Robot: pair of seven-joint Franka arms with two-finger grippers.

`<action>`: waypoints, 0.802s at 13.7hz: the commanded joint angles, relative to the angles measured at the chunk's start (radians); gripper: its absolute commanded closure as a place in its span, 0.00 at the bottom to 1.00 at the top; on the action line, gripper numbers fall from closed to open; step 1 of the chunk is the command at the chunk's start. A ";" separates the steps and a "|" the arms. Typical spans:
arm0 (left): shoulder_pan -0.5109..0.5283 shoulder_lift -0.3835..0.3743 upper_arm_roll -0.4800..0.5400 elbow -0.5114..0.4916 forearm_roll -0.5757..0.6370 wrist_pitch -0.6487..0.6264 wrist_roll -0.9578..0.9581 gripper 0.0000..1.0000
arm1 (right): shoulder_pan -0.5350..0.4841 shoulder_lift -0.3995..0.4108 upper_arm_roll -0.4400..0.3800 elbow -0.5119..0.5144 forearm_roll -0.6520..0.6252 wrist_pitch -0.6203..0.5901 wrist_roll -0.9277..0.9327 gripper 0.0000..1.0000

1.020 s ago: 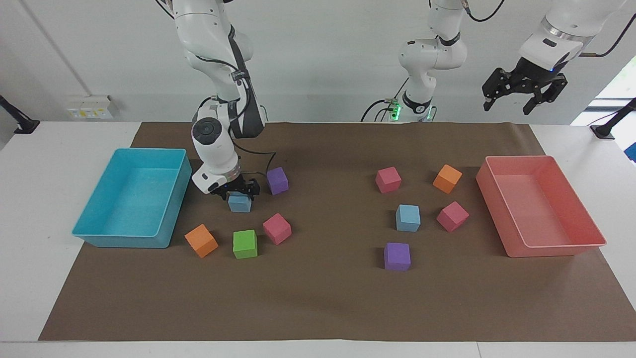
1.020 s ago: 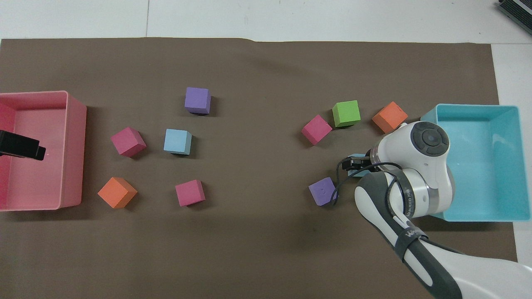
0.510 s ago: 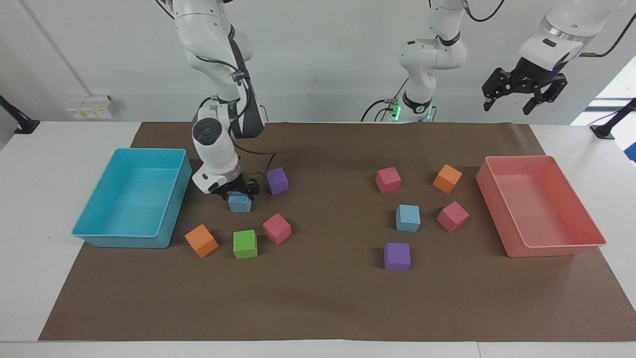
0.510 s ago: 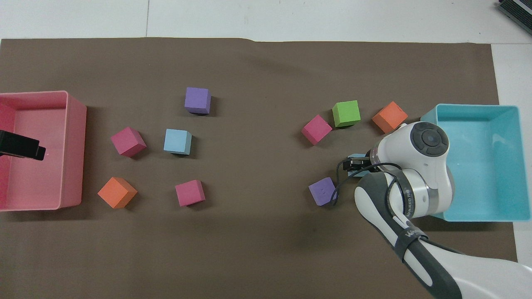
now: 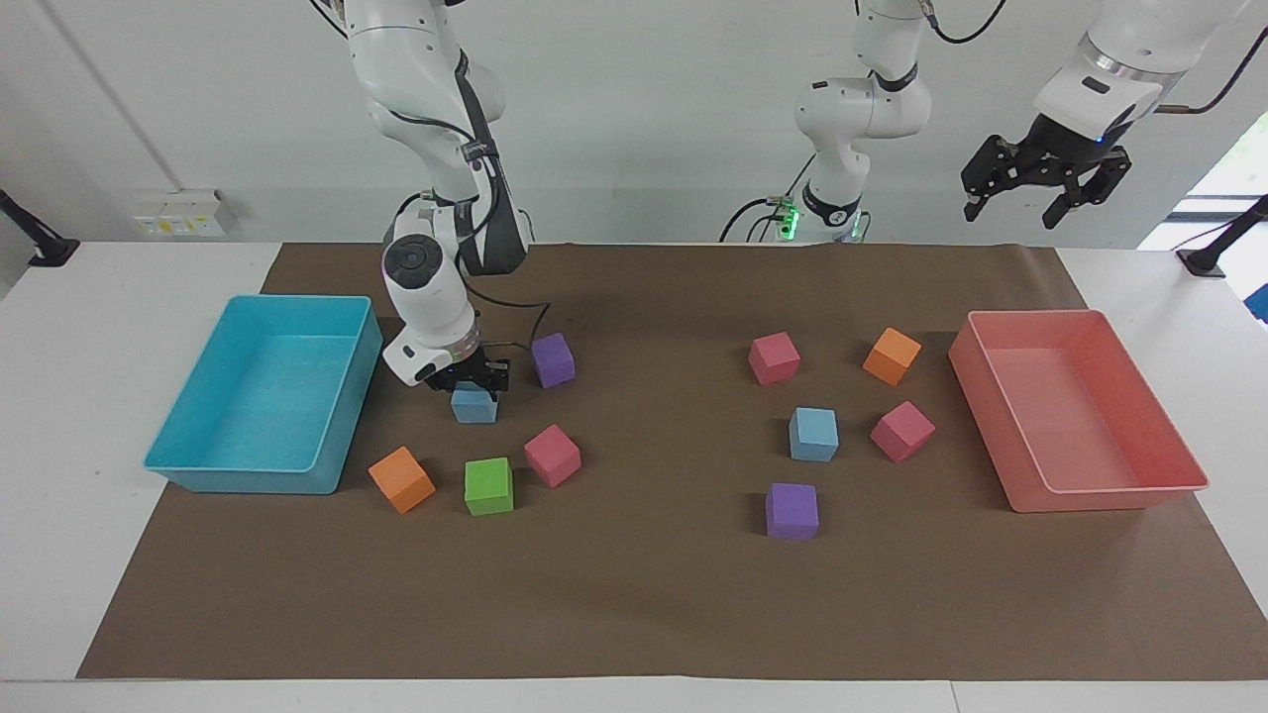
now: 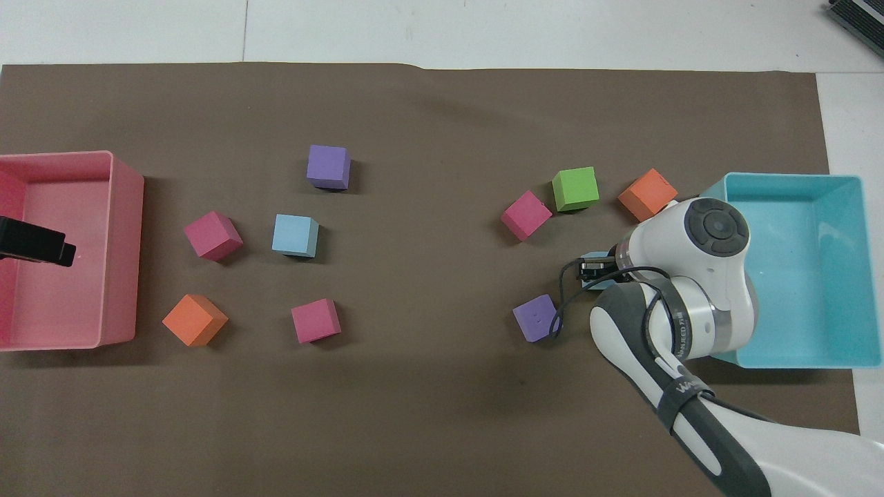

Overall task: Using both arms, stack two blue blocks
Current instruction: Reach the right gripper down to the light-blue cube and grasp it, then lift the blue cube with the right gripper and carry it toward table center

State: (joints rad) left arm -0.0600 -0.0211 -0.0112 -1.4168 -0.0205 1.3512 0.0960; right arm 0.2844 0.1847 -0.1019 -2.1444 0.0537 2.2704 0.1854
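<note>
One blue block (image 5: pixel 474 407) sits on the brown mat between the cyan tray and a purple cube. My right gripper (image 5: pixel 474 383) reaches straight down onto it, and its fingers press the block's two sides at the top. In the overhead view the right arm's wrist hides most of this block (image 6: pixel 594 281), and only the gripper (image 6: pixel 595 267) tip shows. The second blue block (image 5: pixel 813 434) (image 6: pixel 295 235) lies free toward the left arm's end of the table. My left gripper (image 5: pixel 1045 193) hangs open high over the pink tray's end, holding nothing, and the arm waits.
A cyan tray (image 5: pixel 198 465) stands beside the right gripper and a pink tray (image 5: pixel 1100 495) at the left arm's end. A purple cube (image 5: pixel 553 359), pink cube (image 5: pixel 552 455), green cube (image 5: pixel 488 485) and orange cube (image 5: pixel 401 479) ring the gripped block. Several more cubes surround the second blue block.
My right gripper's fingers have closed in on the blue block, which shifted slightly toward the cyan tray. The left arm has not moved.
</note>
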 commanded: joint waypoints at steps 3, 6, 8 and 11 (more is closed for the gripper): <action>0.012 0.000 -0.007 0.013 0.010 -0.011 -0.002 0.00 | 0.007 -0.044 0.007 0.124 0.009 -0.170 -0.006 1.00; 0.012 0.000 -0.007 0.013 0.010 -0.011 -0.002 0.00 | 0.016 -0.025 0.030 0.254 -0.014 -0.309 -0.029 1.00; 0.012 0.000 -0.007 0.013 0.010 -0.011 -0.002 0.00 | 0.036 -0.011 0.036 0.305 -0.020 -0.341 -0.038 1.00; 0.012 0.000 -0.007 0.013 0.010 -0.011 -0.002 0.00 | 0.090 0.025 0.037 0.368 -0.006 -0.345 -0.012 1.00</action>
State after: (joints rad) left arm -0.0600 -0.0211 -0.0112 -1.4168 -0.0205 1.3512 0.0960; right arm 0.3435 0.1571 -0.0656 -1.8516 0.0500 1.9523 0.1692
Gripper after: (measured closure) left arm 0.000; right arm 0.419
